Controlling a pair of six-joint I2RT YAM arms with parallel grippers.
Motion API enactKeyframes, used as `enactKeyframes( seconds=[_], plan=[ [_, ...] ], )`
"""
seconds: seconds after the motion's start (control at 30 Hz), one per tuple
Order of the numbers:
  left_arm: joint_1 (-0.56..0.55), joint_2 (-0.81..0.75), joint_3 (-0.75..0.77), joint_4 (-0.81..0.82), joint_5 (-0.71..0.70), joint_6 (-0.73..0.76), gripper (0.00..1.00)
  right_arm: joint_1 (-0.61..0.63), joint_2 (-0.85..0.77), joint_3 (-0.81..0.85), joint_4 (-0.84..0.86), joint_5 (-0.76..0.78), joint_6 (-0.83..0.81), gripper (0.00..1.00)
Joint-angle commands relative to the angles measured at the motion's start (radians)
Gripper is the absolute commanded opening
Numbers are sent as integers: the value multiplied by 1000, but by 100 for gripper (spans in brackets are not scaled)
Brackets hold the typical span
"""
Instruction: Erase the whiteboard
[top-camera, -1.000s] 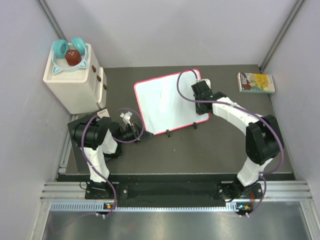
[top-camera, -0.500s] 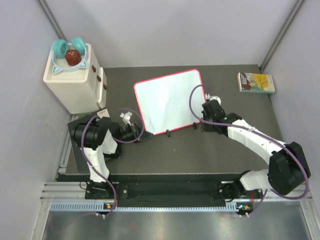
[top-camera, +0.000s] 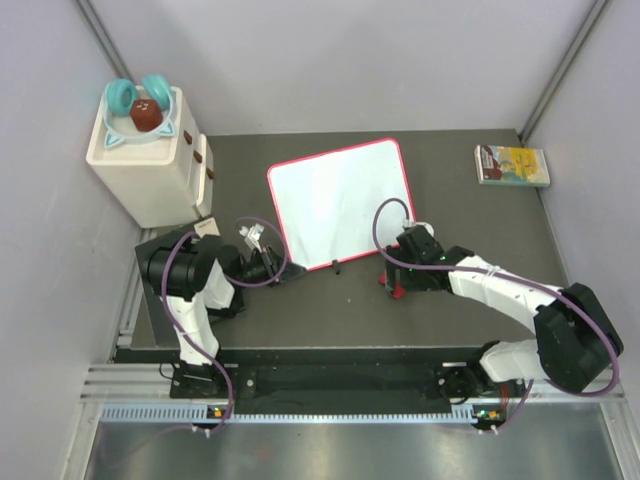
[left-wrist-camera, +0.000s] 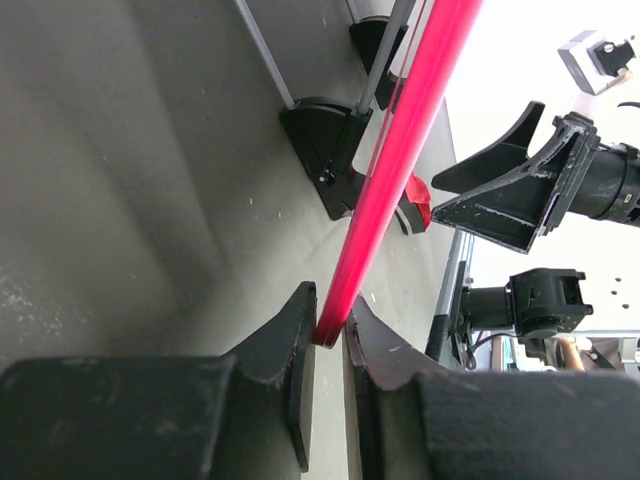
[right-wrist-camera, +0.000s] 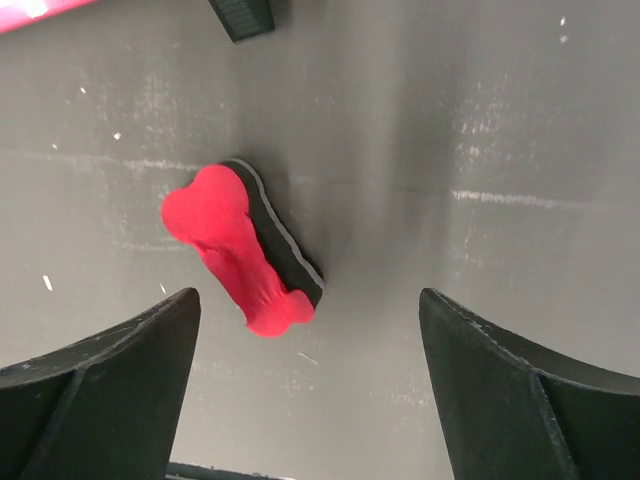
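Note:
The whiteboard (top-camera: 340, 200), plain white on its face with a thin red rim, lies tilted on the dark mat. My left gripper (top-camera: 274, 268) is shut on the rim at the board's near left corner. In the left wrist view the red rim (left-wrist-camera: 400, 150) runs up from between that gripper's (left-wrist-camera: 330, 320) fingertips, past the board's black feet (left-wrist-camera: 322, 135). My right gripper (top-camera: 393, 284) stands open over the mat just in front of the board's near right corner. A red eraser (right-wrist-camera: 235, 245) with a black pad lies loose on the mat between that gripper's (right-wrist-camera: 308, 300) fingers, touching neither.
A white box (top-camera: 150, 170) carrying teal headphones and a dark red object stands at the back left. A small yellow-green book (top-camera: 513, 165) lies at the back right. One black board foot (right-wrist-camera: 243, 15) sits just beyond the eraser. Grey walls close in both sides.
My right arm has drawn back from the board's right edge to the mat in front of it. Its gripper has opened and the red eraser now lies free. The left gripper has not moved.

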Motion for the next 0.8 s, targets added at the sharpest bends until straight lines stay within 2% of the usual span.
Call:
enactKeyframes(
  seconds=[0.0, 0.03, 0.07, 0.17, 0.47, 0.53, 0.57, 0.77],
  plan=[
    [5, -28, -27, 321, -5, 22, 22, 11, -30, -11, 60, 7, 12, 88],
    [4, -30, -30, 321, -7, 25, 37, 11, -29, -19, 63, 6, 13, 88],
    [4, -36, -32, 321, -7, 26, 45, 11, -27, -22, 66, 4, 16, 88],
    [4, -51, -43, 321, -8, 37, 59, 13, -24, -37, 79, 1, 17, 88],
    [1, -74, -52, 321, -8, 46, 74, 26, -33, -97, 117, 1, 36, 89],
    [1, -86, -70, 321, -20, 48, 96, 28, -67, -106, 115, 6, 36, 89],
    [1, -106, -78, 321, -31, 46, 99, 28, -82, -109, 108, 12, 36, 89],
    [-5, -252, -234, 319, -151, 14, 99, 28, -248, -134, 74, 50, 20, 98]
  ],
)
